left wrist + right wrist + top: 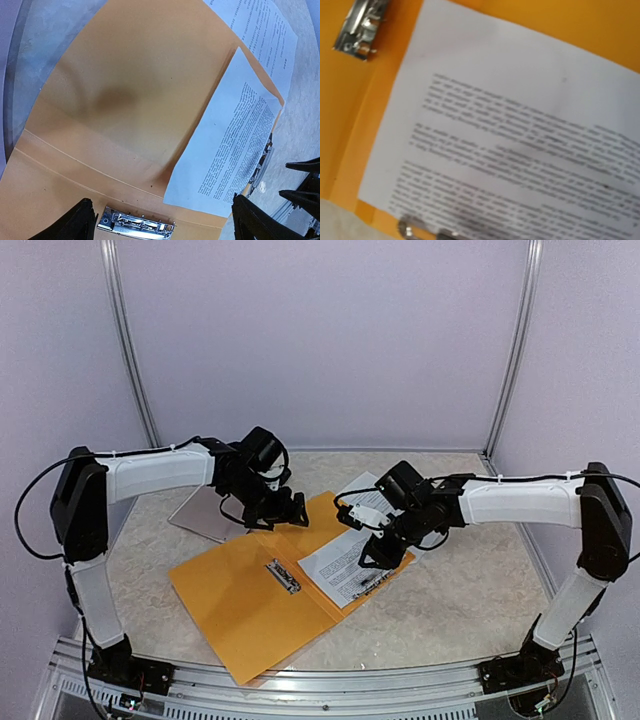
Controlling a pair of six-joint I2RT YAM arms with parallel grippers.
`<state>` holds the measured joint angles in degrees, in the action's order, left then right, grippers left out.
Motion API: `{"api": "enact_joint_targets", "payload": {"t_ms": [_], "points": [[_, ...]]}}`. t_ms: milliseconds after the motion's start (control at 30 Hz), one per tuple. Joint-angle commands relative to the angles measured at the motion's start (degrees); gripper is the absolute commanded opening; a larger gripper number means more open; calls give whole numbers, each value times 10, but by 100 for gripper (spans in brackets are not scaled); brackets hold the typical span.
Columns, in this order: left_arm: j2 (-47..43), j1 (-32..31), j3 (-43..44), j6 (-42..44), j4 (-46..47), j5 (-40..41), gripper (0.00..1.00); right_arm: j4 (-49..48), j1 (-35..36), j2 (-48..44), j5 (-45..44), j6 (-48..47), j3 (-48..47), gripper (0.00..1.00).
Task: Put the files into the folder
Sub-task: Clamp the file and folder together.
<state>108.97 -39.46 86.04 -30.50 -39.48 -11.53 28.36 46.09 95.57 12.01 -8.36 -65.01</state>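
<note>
1. Orange folder [235, 610] lies open and flat on the table [470, 590]. Its left flap is the part nearest the arm bases and has nothing lying on it.
2. Silver metal clip [283, 576] sits on the folder's centre crease, just left of the paper.
3. Files: one white printed sheet [345, 558] lies on the folder's right flap at a skew, with its near-right corner reaching the flap's edge. It carries blocks of small black text, too small and blurred to read in any view, and no logo or heading can be made out.
4. A second small metal clip [262, 167] shows at that sheet's right edge, by the folder's right rim.
5. Right gripper [380, 552] hangs over the sheet on the right flap. Its fingers are out of its own wrist view (only paper and clip there), but the claw is partly apart.
6. Left gripper [160, 215] is above the folder's far edge with its fingers [80, 222] spread wide apart and nothing between them.
7. Another printed sheet [362, 486] lies at the folder's far-right edge. Its text is also unreadable, and I cannot tell whether it overlaps the folder.
8. A grey flat slab [200, 515] lies beyond the folder's far-left edge, partly behind the left gripper.
</note>
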Motion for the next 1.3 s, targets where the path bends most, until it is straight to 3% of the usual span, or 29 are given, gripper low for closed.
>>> {"api": "enact_joint_targets", "payload": {"t_ms": [0, 333, 567, 867, 1067, 1267], "points": [[-47, -4, -40, -32, 30, 45, 91, 9, 27, -4, -26, 21, 9, 33], [-101, -6, -107, -66, 68, 82, 99, 29, 101, -10, -95, 25, 17, 35], [-89, -12, -86, -40, 96, 1, 97, 22, 115, -37, -101, 28, 40, 30], [21, -46, -16, -62, 198, -186, 93, -25, 114, -134, -80, 68, 136, 29], [139, -80, 95, -71, 190, -227, 92, -35, 114, -199, -69, 82, 176, 29], [206, -82, 121, -103, 197, -234, 89, -47, 113, -227, -56, 108, 190, 29]]}}
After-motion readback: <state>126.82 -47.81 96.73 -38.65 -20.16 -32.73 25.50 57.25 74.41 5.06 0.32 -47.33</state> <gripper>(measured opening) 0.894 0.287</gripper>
